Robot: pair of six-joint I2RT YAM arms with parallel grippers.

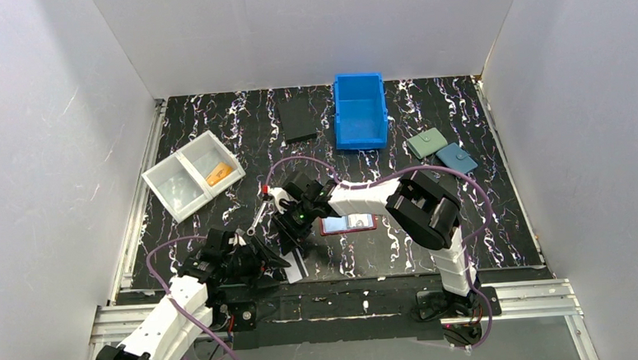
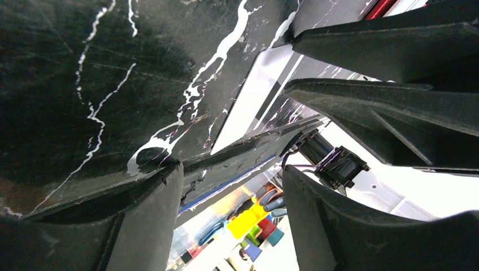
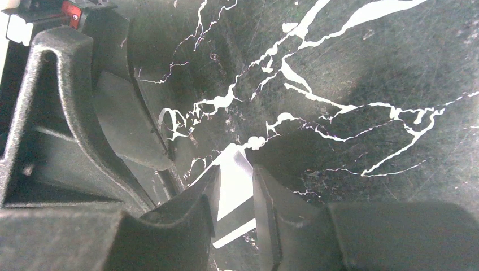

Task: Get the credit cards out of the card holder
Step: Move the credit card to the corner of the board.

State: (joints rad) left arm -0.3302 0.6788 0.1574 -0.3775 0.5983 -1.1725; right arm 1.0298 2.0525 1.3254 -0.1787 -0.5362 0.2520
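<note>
From above, the small red bifold card holder [image 1: 348,224] lies open on the black marbled surface [image 1: 482,213]; an orange card [image 1: 218,174] sits in the white divided tray [image 1: 185,177].

Left wrist: left tool [image 2: 226,186] gapes, released.

Right wrist: right tool [image 3: 236,195] pinches the thin whitish card [image 3: 234,178] by its edge; it could slip or drag.

Overhead view faces the table [image 1: 467,246]; both wrist views hug it.

No legible text, label, brand, number or sign on anything in view.
</note>
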